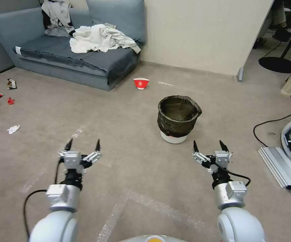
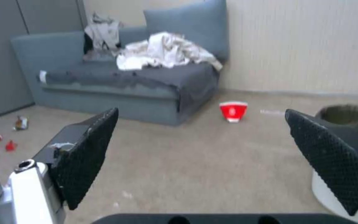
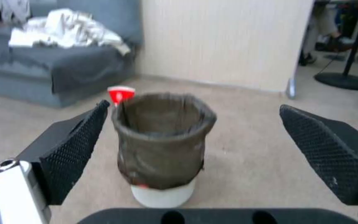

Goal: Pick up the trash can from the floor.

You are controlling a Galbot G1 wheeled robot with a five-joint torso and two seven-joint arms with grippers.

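Black-bagged trash can (image 1: 178, 119) stands upright on the floor (image 1: 125, 134), ahead of the robot and a bit right, untouched. Right gripper (image 1: 210, 145) is moving, still well short of it and high above the floor, jaws wide apart, likely lined up for a grab since it's the nearer arm. Left gripper (image 1: 83, 144) hangs well apart to the left, jaws also spread, moving too.

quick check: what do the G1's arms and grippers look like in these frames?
Both arms are glossy white-grey shells ending in silver cylindrical wrists with small boxy modules. The left gripper and right gripper have grey metal bodies and slim black pointed jaws. Up close, the fingers are black wedges with diamond-textured pads. A black cable loops off each wrist.
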